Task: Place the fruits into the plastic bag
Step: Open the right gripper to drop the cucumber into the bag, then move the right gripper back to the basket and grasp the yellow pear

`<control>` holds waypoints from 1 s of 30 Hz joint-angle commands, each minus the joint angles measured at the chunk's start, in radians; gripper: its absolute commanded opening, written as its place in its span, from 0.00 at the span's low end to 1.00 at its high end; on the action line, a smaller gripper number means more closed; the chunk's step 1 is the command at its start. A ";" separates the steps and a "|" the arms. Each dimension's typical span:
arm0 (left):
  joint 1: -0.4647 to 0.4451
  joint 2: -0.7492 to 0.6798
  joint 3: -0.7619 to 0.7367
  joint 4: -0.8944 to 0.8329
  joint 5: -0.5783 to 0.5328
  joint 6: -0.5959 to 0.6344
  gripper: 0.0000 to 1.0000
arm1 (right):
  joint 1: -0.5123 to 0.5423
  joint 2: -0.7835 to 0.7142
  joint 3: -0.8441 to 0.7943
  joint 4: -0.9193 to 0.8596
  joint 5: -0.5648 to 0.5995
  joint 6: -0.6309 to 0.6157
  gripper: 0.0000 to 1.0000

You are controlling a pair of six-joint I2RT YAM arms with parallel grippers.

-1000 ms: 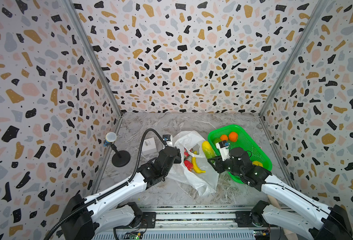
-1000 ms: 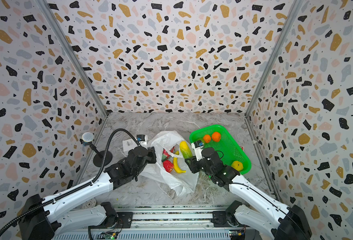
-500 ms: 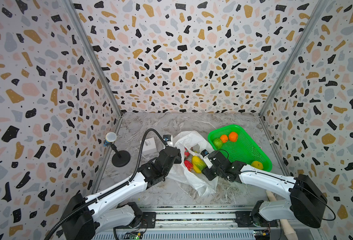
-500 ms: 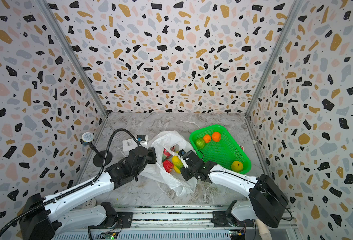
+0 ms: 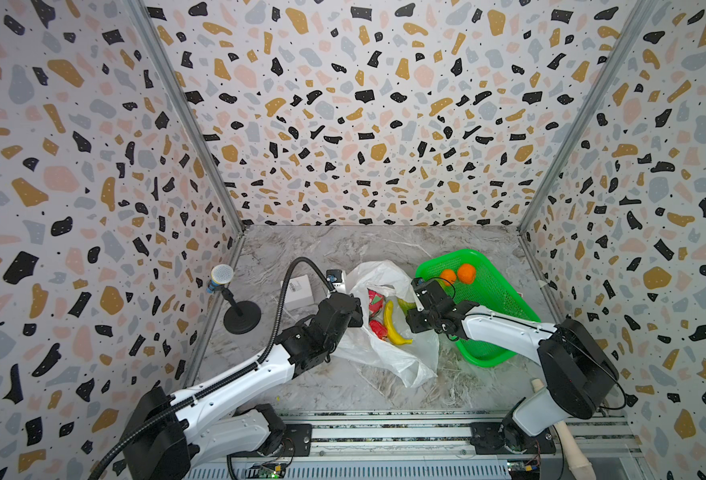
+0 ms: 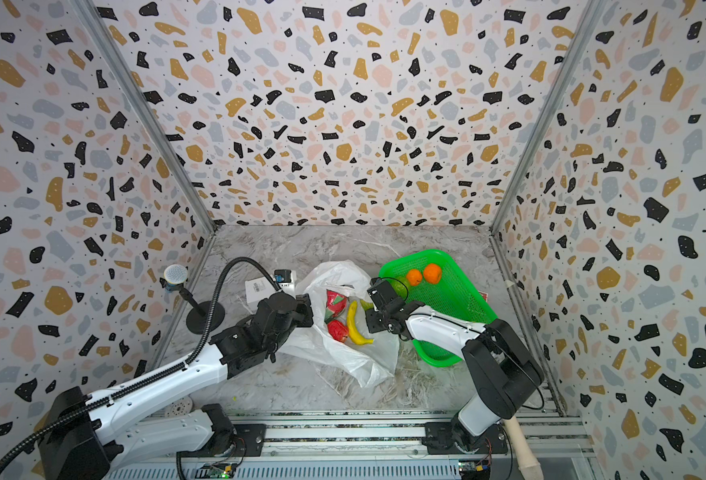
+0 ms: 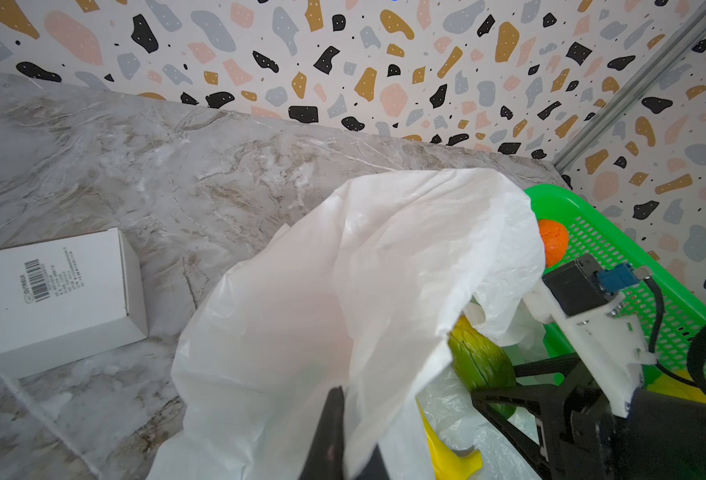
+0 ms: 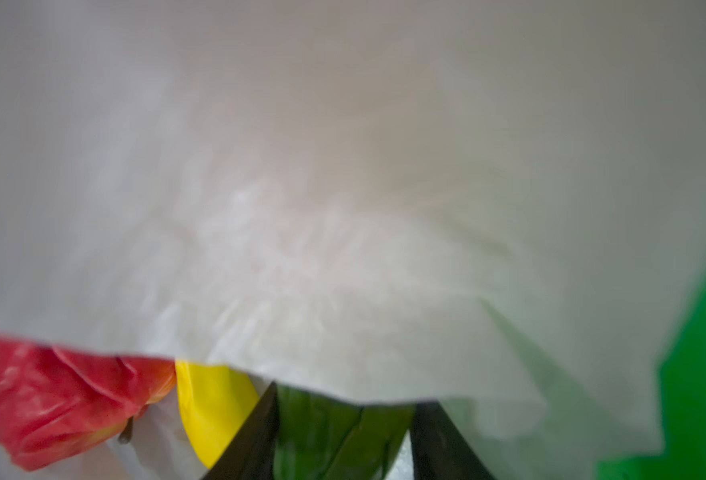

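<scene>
The plastic bag (image 5: 401, 365) (image 6: 343, 357) lies mid-table with its mouth held up. My left gripper (image 5: 357, 311) (image 7: 351, 453) is shut on the bag's rim (image 7: 384, 291). Inside lie a pink-red dragon fruit (image 5: 375, 300), a red round fruit (image 5: 378, 328) and a yellow banana (image 5: 391, 328). My right gripper (image 5: 408, 318) (image 8: 345, 415) reaches into the mouth. Its jaws stand open around the green-yellow oblong fruit (image 7: 480, 361) (image 8: 322, 449), with a sliver of gap at one finger. Two oranges (image 5: 448, 276) (image 5: 466, 273) sit in the tray.
The green mesh tray (image 5: 505, 303) stands right of the bag, under my right arm. A small white box (image 5: 299, 291) (image 7: 52, 291) lies left of the bag. A microphone on a black round base (image 5: 241, 318) stands by the left wall. Patterned walls close in three sides.
My right gripper has moved from the tray's edge leftward into the bag's mouth with the green-yellow oblong fruit, and its jaws have widened. The left gripper has kept its hold.
</scene>
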 commanded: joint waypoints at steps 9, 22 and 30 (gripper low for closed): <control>-0.003 -0.008 0.006 0.027 0.002 0.013 0.00 | 0.005 -0.187 -0.039 0.046 -0.069 0.025 0.82; -0.003 -0.005 -0.003 0.041 0.005 0.006 0.00 | -0.134 -0.561 -0.156 -0.091 0.135 0.130 0.82; -0.003 -0.017 -0.017 0.051 0.000 0.006 0.00 | -0.470 -0.451 -0.034 -0.343 0.304 0.189 0.89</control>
